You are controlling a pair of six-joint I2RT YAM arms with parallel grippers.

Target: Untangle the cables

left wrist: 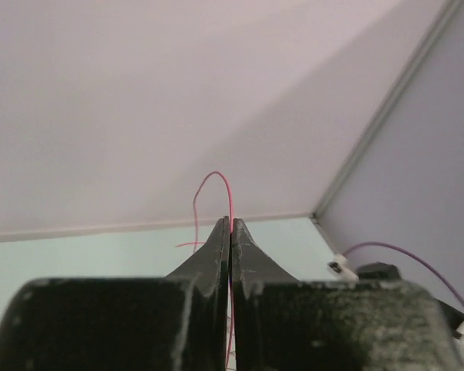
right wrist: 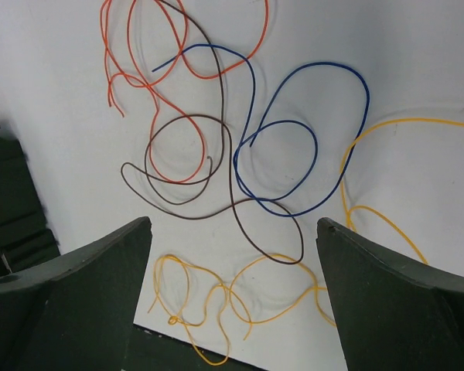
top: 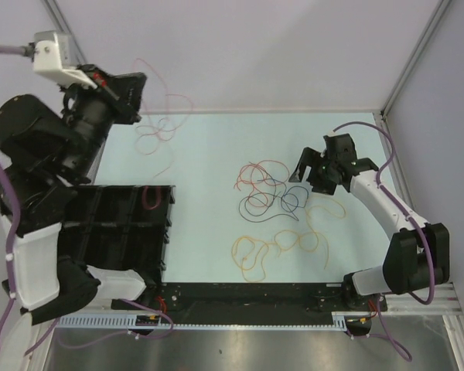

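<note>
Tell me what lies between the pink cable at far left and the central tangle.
Only bare table, seen in the top view, between pink cable and tangle.

Bright, even light, soft shadows; near hands perhaps slightly blurred.

Left wrist view: the red cable (left wrist: 230, 192) enters the closed left claw (left wrist: 230, 226), and its lower run is hidden behind the claw body and cut off by the bottom edge. Right wrist view: the yellow cable (right wrist: 417, 121) is cut off by the right edge, and the orange-red cable (right wrist: 213, 77) by the top edge.
</note>
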